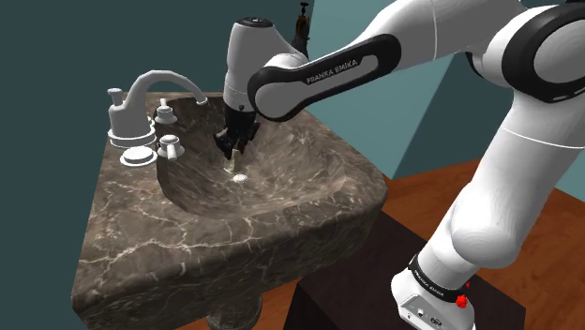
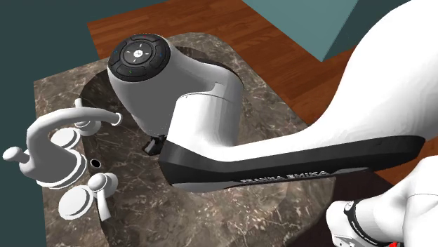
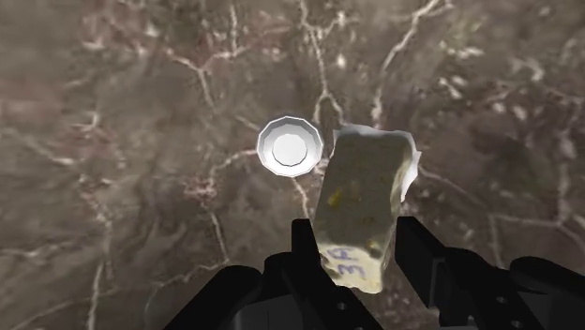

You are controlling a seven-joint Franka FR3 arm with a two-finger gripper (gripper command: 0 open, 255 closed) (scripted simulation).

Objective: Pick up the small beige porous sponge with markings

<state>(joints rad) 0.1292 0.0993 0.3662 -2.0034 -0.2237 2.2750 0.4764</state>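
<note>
Two black fingers (image 3: 307, 248) clasp a beige sponge (image 3: 361, 202) between them.
Blue markings (image 3: 349, 267) show on the sponge's end nearest the fingers. Beyond its far end lies a brown marbled sink basin (image 3: 141, 112), with a round white drain (image 3: 289, 146) just beside the sponge.

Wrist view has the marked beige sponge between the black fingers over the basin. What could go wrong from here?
1. The black two-finger gripper clasps the small beige porous sponge at its marked end alone; it may slip out and drop by the round white drain.
2. The curved white faucet stands close beside the hand; a lift drifting that way might hit it.
</note>
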